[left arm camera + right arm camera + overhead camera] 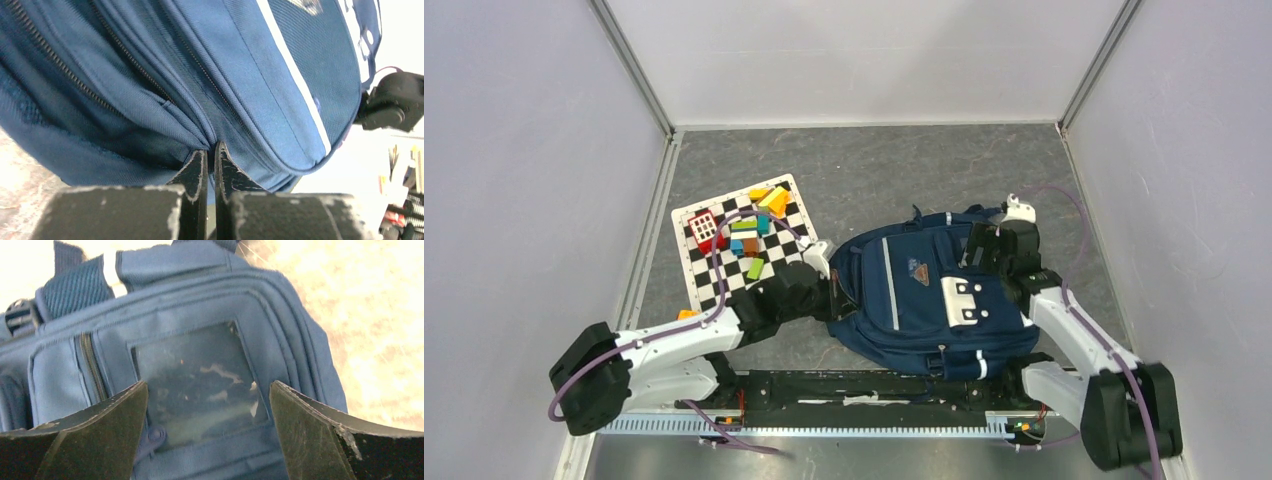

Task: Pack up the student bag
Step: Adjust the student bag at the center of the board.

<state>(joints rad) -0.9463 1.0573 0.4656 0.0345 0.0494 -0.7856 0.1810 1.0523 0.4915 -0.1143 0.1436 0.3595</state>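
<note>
Top view: the bag (924, 300) lies flat between the left gripper (829, 282), which touches one edge, and the right gripper (976, 248), poised over the opposite side. The blocks (749, 232) lie unpacked on the mat (699, 285) behind the left gripper, so packing is judged barely begun. Left wrist: the jaws are clenched, tips pressed into a bag seam directly ahead; whether fabric is pinched cannot be told. Right wrist: the jaws are spread wide and hold nothing, with the bag's window pocket (200, 360) just beyond them.

Navy student bag (924, 310) flat, front side up
</note>
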